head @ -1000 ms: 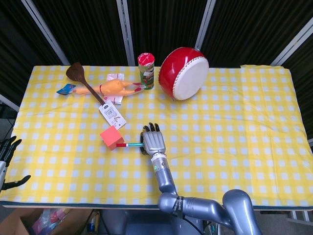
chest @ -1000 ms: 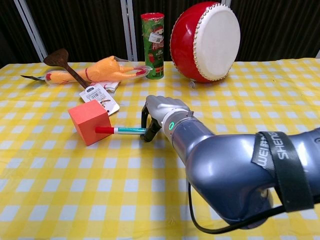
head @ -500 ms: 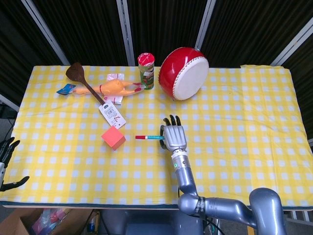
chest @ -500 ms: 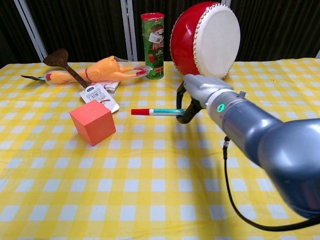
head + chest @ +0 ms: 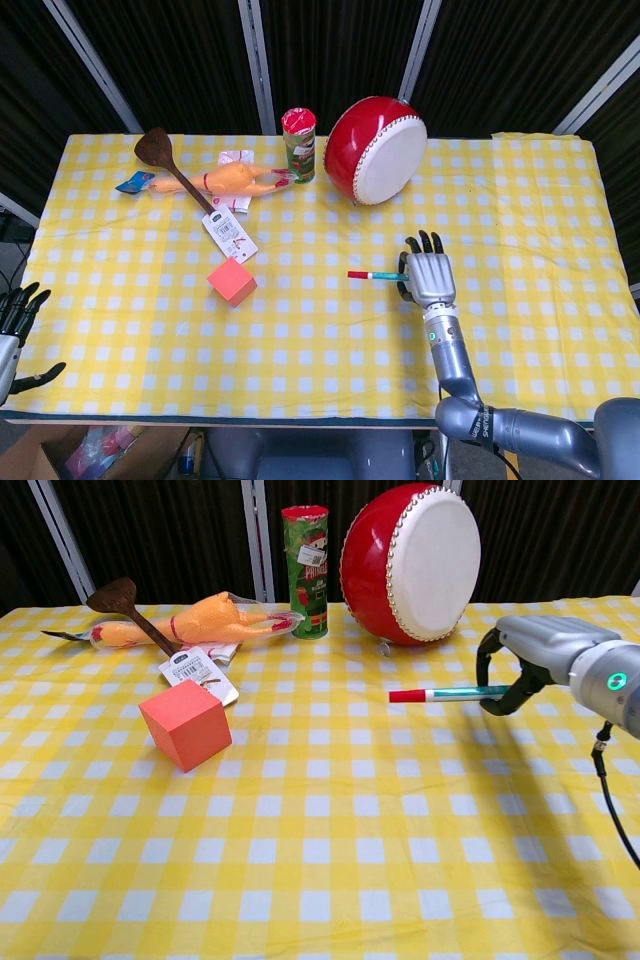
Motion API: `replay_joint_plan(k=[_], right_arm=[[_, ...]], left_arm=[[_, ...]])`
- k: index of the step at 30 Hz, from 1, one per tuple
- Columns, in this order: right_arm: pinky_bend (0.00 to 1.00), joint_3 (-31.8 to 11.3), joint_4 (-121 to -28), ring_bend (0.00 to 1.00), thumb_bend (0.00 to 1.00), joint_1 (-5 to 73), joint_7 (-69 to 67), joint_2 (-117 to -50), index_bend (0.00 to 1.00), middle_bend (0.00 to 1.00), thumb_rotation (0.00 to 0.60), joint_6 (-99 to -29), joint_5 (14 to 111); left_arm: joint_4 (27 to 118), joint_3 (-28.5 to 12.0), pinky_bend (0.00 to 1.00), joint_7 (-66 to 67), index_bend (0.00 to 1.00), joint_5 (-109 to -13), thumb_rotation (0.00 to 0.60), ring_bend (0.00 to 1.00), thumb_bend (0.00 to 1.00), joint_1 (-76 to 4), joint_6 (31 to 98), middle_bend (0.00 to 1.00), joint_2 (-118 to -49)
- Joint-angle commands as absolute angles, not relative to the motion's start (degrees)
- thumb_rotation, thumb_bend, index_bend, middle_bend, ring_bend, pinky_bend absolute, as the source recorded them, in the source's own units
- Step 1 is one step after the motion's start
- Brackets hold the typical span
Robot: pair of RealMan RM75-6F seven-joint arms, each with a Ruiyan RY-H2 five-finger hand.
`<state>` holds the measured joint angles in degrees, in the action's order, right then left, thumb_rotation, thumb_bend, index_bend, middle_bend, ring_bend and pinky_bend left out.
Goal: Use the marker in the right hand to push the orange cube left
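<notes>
The orange cube sits on the yellow-and-white checked table, just below the white barcoded tag that trails from the wooden spatula's handle. Bare cloth lies to the cube's left all the way to the table's left edge, and more bare cloth below it to the front edge.

Well to the cube's right, my right hand holds the teal marker with a red cap, my fingers curled around its rear end. The marker lies level, red tip toward the cube, with open checks between tip and cube. The chest view shows the marker lifted off the cloth; from the head view I cannot tell its height.

Beyond the cube, toward the far edge, are the dark wooden spatula crossing an orange rubber chicken, a green snack tube with a red lid and a red drum with a white skin leaning on its side.

Only the head view shows my left hand, over the table's left edge near its front-left corner, fingers spread and holding nothing. It also shows a cardboard box under that corner.
</notes>
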<state>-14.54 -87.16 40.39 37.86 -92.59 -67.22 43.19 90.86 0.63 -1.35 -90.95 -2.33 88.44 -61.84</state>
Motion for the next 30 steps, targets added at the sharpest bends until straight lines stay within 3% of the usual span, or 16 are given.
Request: replay_joint_plan(k=[1, 7, 10, 17, 20, 30], right_arm=[[0.00, -13.07, -85.67, 0.00, 0.55, 39.13, 36.21, -90.69, 0.65, 0.20, 0.600, -65.34, 44.06], [0.00, -11.95, -83.55, 0.00, 0.55, 37.48, 33.09, -89.43, 0.64, 0.20, 0.600, -63.13, 43.69], [0.00, -11.43, -82.70, 0.00, 0.55, 37.04, 32.25, -89.37, 0.56, 0.20, 0.600, -62.37, 43.80], [0.00, -10.05, -83.71, 0.00, 0.55, 36.66, 34.50, -88.31, 0.17, 0.06, 0.600, -62.97, 43.94], [0.00, -9.59, -85.30, 0.00, 0.55, 36.33, 36.09, -87.53, 0.09, 0.03, 0.600, -64.08, 43.48], [0.00, -7.38, -98.08, 0.00, 0.55, 31.44, 34.95, -79.53, 0.07, 0.03, 0.600, -71.17, 47.93]], left_arm=[[90.84, 0.56, 0.00, -1.13, 0.00, -90.82, 0.600, 0.00, 0.00, -2.32, 88.44, 0.00, -61.94], [90.90, 0.43, 0.00, -0.35, 0.00, -90.37, 0.600, 0.00, 0.00, -2.38, 88.12, 0.00, -62.19], [91.04, 0.31, 0.00, 0.13, 0.00, -90.13, 0.600, 0.00, 0.00, -2.43, 87.99, 0.00, -62.30], [91.34, 0.08, 0.00, 0.46, 0.00, -89.54, 0.600, 0.00, 0.00, -2.34, 87.97, 0.00, -62.38], [91.23, 0.07, 0.00, 0.56, 0.00, -89.68, 0.600, 0.00, 0.00, -2.26, 88.22, 0.00, -62.39], [90.98, -0.23, 0.00, -0.10, 0.00, -89.45, 0.600, 0.00, 0.00, -1.82, 89.14, 0.00, -62.28]])
